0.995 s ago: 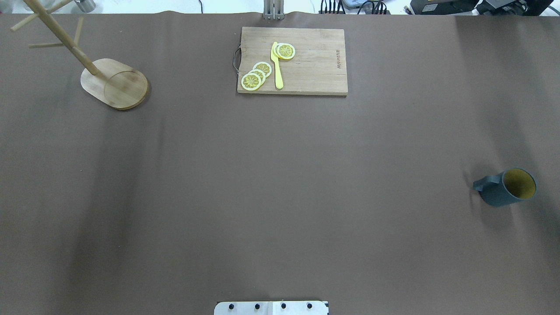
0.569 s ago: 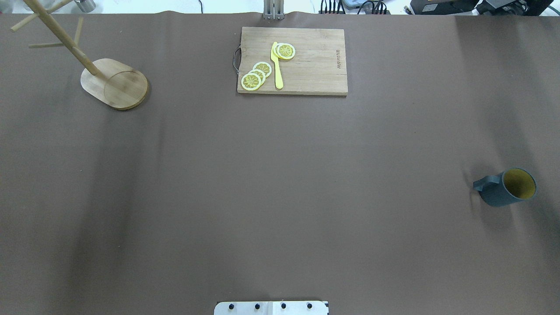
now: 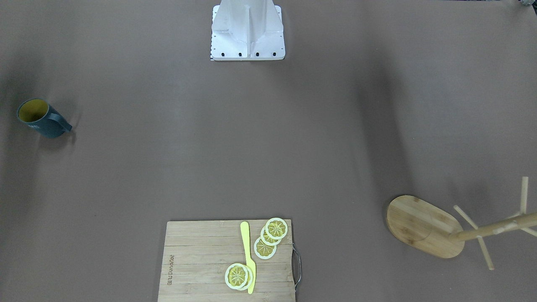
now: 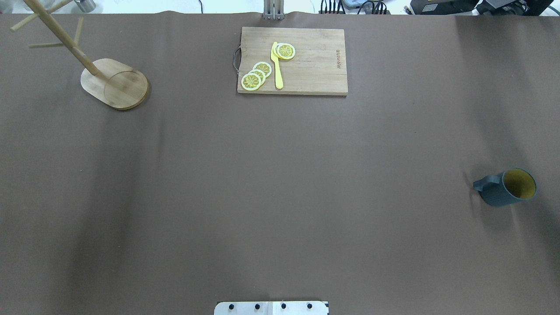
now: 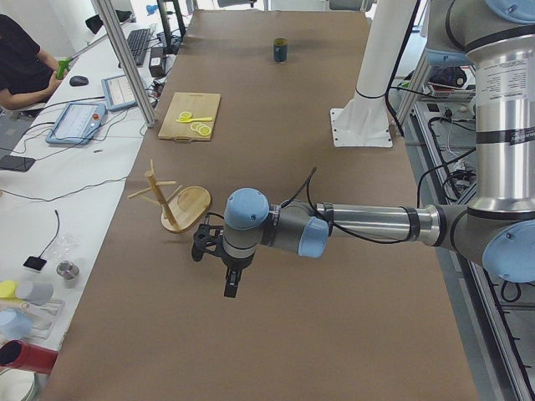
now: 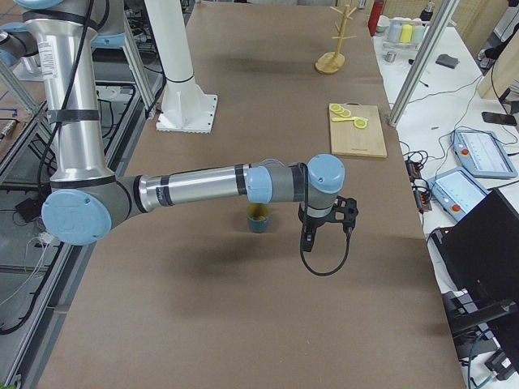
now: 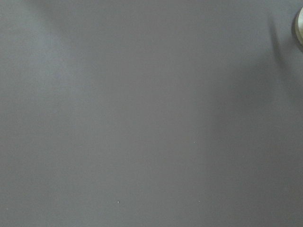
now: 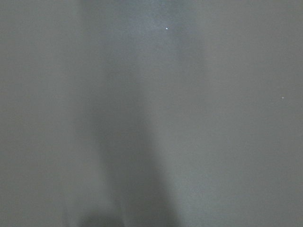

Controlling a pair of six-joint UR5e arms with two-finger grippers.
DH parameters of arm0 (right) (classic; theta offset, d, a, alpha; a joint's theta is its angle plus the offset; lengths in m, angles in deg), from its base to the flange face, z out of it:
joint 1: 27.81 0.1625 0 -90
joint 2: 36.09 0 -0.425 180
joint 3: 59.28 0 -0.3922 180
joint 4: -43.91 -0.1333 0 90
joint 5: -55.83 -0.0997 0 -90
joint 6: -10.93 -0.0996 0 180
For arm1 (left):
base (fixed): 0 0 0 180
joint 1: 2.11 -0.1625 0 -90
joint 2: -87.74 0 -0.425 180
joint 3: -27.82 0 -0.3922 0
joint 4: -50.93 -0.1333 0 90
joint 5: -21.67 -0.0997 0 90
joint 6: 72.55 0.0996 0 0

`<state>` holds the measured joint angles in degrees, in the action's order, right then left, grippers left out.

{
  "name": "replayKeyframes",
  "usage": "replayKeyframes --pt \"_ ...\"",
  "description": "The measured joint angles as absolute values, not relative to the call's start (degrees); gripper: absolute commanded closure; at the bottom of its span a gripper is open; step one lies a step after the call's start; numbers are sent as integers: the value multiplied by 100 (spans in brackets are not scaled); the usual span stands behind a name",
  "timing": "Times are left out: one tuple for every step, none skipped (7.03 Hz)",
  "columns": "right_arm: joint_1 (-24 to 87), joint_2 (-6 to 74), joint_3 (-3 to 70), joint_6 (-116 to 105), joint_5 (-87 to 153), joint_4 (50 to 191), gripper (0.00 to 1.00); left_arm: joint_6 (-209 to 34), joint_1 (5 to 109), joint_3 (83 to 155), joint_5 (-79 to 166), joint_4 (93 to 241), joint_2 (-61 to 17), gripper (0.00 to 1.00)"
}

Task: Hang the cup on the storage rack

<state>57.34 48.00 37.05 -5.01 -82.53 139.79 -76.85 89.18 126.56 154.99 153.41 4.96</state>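
Note:
The dark blue-grey cup (image 4: 507, 189) with a mustard-yellow inside stands upright on the brown table at the right, its handle pointing toward the table's middle. It also shows in the front view (image 3: 40, 119) and the right side view (image 6: 259, 217). The bamboo storage rack (image 4: 114, 83) stands at the far left, with bare pegs (image 3: 424, 226). My right gripper (image 6: 307, 241) shows only in the right side view, pointing down beside the cup, apart from it. My left gripper (image 5: 230, 286) shows only in the left side view, near the rack (image 5: 171, 200). I cannot tell whether either is open or shut.
A wooden cutting board (image 4: 306, 65) with lemon slices (image 4: 257, 74) and a yellow knife (image 4: 277, 65) lies at the far middle of the table. The robot's white base plate (image 3: 247, 42) sits at the near edge. Both wrist views show only brown table cover, save for the edge of a round object in the left one.

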Motion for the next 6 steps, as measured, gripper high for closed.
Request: replayKeyframes --pt "5463 4703 3713 -809 -8248 13968 0 -7679 8918 12667 15591 15347 493 1" --pt "5267 4684 3811 -1295 -8241 13955 0 -7677 8919 12675 15686 15357 493 1" --pt "5089 4790 4142 -1896 -8219 13949 0 -7677 8920 12687 15741 15369 493 1" --pt "4945 5082 4596 -2467 -8180 13884 0 -7677 8921 12695 15772 15378 496 1" --pt "4820 5483 5061 -3044 -8138 13676 2 -7677 8921 12698 15819 15387 498 1" --pt "4678 5960 5377 -3608 -8077 13241 1 -7675 8924 12699 15874 15394 498 1"
